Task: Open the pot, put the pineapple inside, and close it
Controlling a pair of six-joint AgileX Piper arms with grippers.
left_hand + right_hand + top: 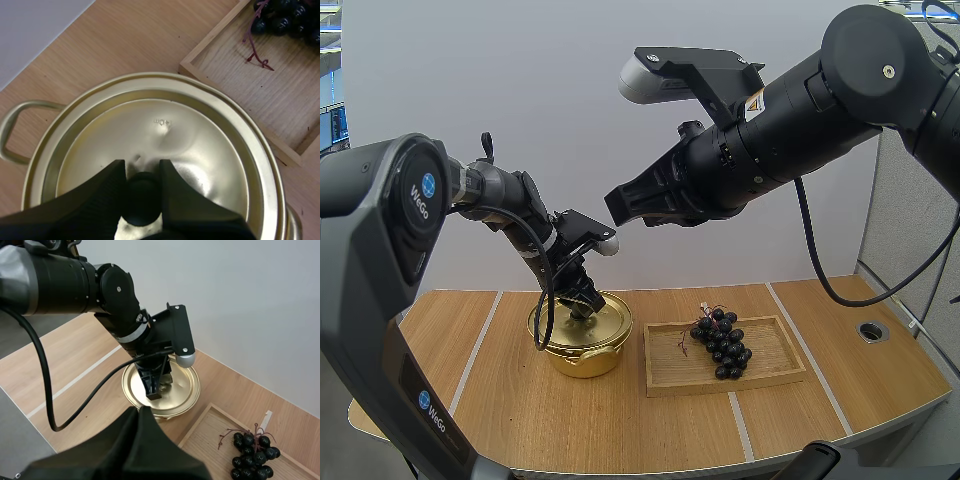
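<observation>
Now the round golden metal pot [582, 352] stands on the light wooden desk [620, 430], lid [200, 150] on, and my left hand [142, 169] pinches the lid's black knob [142, 200]. Beside it, a bunch of dark grapes [722, 345] lies in a flat wooden tray [670, 378]. My right hand [140, 412] hangs above, closed on nothing.

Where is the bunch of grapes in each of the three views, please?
High view: the grapes lie in the tray, to the right of the pot.
Left wrist view: the grapes lie in the tray, beyond the pot's lid.
Right wrist view: the grapes lie in the tray, beside the pot.
Shared landmark: the wooden tray next to the golden pot.
</observation>
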